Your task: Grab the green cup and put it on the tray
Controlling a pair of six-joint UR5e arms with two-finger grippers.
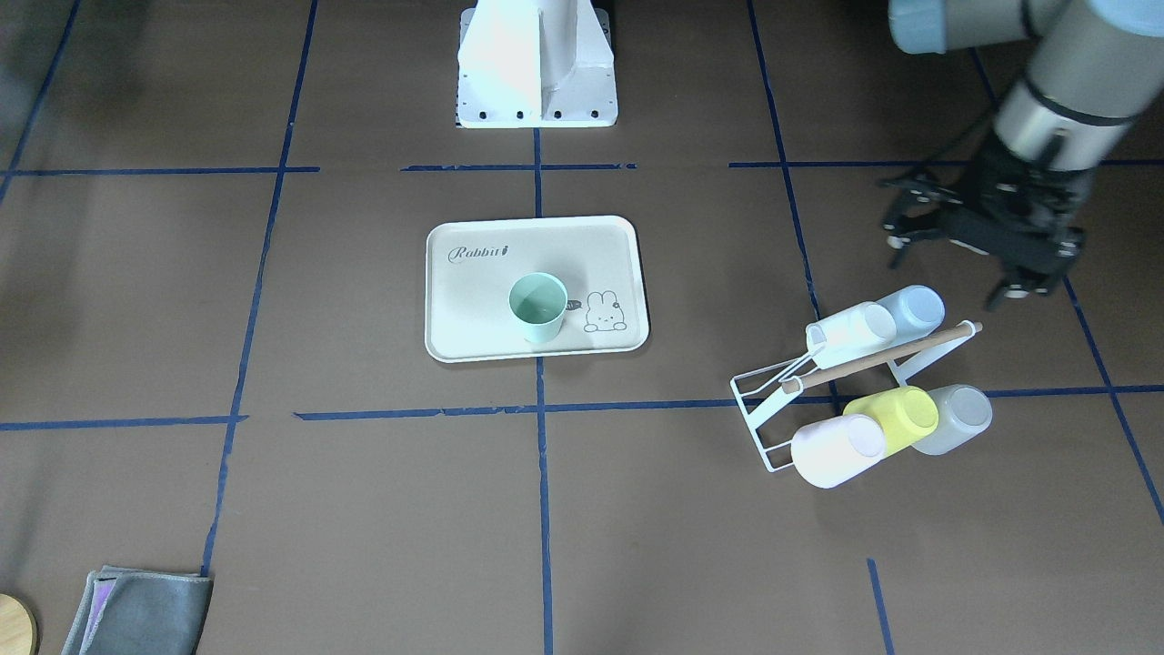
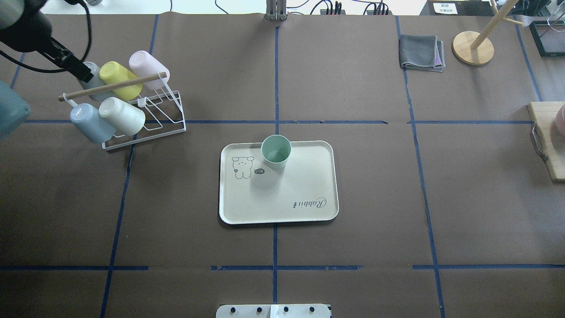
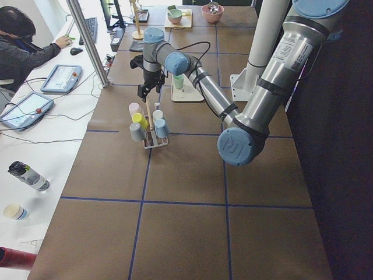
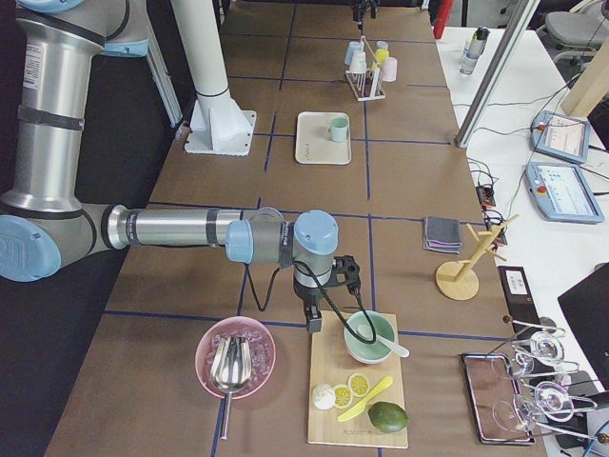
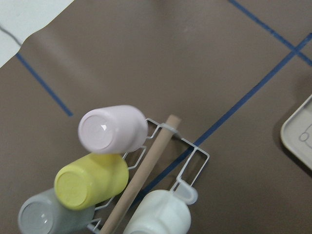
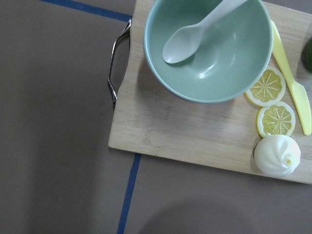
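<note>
The pale mint-green cup (image 1: 538, 307) stands upright on the cream Rabbit tray (image 1: 473, 309), next to the bunny drawing. It also shows in the overhead view (image 2: 276, 151), at the far edge of the tray (image 2: 300, 185). My left gripper (image 1: 955, 268) hangs open and empty over the table beside the cup rack, far from the tray; it also shows in the overhead view (image 2: 70, 64). My right gripper (image 4: 314, 322) shows only in the exterior right view, low by a cutting board; it is open.
A white wire rack (image 1: 773, 400) with a wooden rod holds several cups hanging upside down: pale blue (image 2: 90, 123), white, yellow (image 2: 117, 79), pink and grey. A grey cloth (image 2: 421, 53) and wooden stand (image 2: 472, 47) lie far right. A board (image 6: 195, 131) bears a green bowl (image 6: 214, 63) and lemon slices.
</note>
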